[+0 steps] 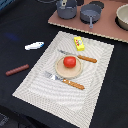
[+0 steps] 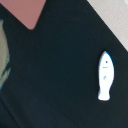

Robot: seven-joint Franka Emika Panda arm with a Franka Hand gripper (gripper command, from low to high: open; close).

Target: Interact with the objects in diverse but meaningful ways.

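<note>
Black cloth (image 1: pixel 15 25) all over the table. Laid on it, a striped tan mat (image 1: pixel 35 87), turned a bit crooked. Near the middle of the mat, a round tan plate (image 1: pixel 59 71). Sitting right on the plate, a red round tomato (image 1: pixel 70 61). Lying on the mat just beside the plate, on the front side, a fork (image 1: pixel 64 80) with an orange handle. On the other side of the plate, very close to its edge, a knife (image 1: pixel 79 56) with an orange handle too. Past the knife, near the far edge of the mat, a yellow block (image 1: pixel 79 43).

Off the mat, on the black cloth at the exterior view's left, a white-and-blue fish (image 1: pixel 34 45), lying flat just beside the mat's corner. Closer to the front and well apart from the fish, a brown sausage stick (image 1: pixel 17 70), also flat on the cloth.

Far at the back, a pinkish-brown board (image 1: pixel 107 30). Standing on it, a dark grey two-handled pot (image 1: pixel 66 8), a grey pan (image 1: pixel 91 13) beside it, and part of a pale bowl (image 1: pixel 123 17) at the exterior view's right edge.

From the wrist view, the same fish (image 2: pixel 105 75) flat on the black cloth, with a bit of the mat (image 2: pixel 117 15) near it but not touching. All quite blurry.

Gripper fingers not seen in either view, so cannot tell whether spread or pressed together.
</note>
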